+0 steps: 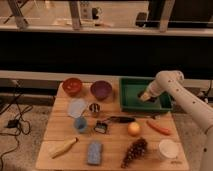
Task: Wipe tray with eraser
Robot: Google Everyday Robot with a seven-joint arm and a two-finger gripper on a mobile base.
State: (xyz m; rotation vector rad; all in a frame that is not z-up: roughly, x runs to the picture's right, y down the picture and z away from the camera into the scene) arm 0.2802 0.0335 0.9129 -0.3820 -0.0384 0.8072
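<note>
The green tray stands at the back right of the wooden table. My gripper reaches in from the right on the white arm and is down inside the tray, near its middle. A small dark patch shows at the gripper's tip against the tray floor. I cannot tell whether this is the eraser. No eraser lies anywhere else on the table.
Red bowl and purple bowl sit left of the tray. In front lie a black-handled brush, carrot, orange fruit, metal cup, blue cup, blue-grey sponge and white cup.
</note>
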